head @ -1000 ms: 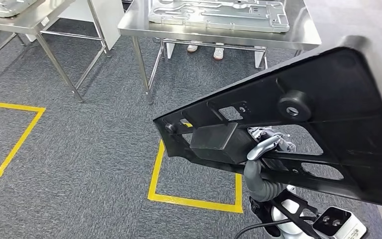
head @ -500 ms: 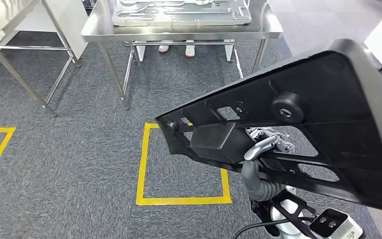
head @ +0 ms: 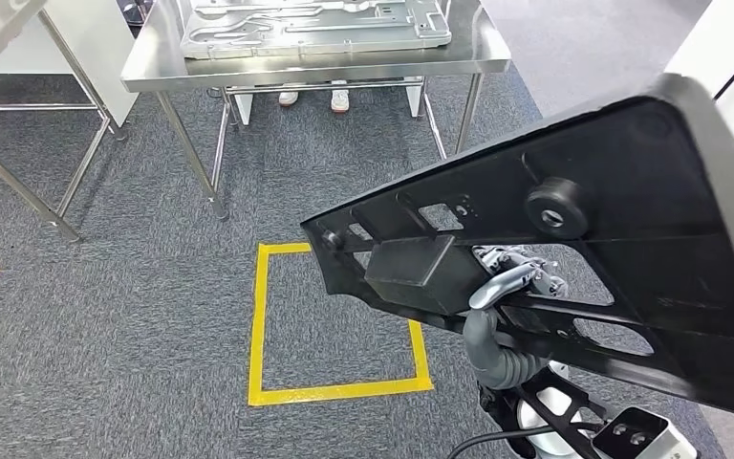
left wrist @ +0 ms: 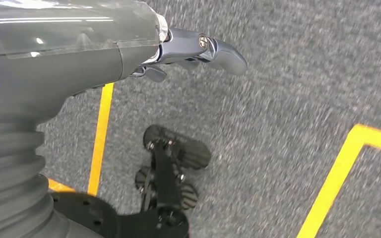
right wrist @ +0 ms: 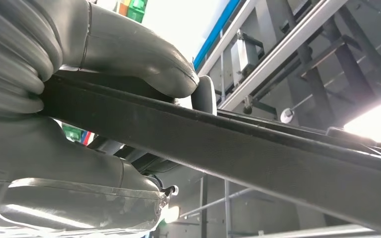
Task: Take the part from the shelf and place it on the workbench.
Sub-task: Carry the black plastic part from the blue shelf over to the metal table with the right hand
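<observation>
The right hand [right wrist: 79,99] clamps the black part's [head: 631,229] edge between thumb and fingers [head: 507,284] (left hand [left wrist: 188,49] empty, fingers loosely curled).

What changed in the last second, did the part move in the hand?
The whole head view shifted: the steel table and the yellow floor square slid left in the picture, so the camera turned; they did not move themselves. The black part sits at the same place and tilt relative to the right hand, which still grips it. The left hand hangs over the carpet, holding nothing.
</observation>
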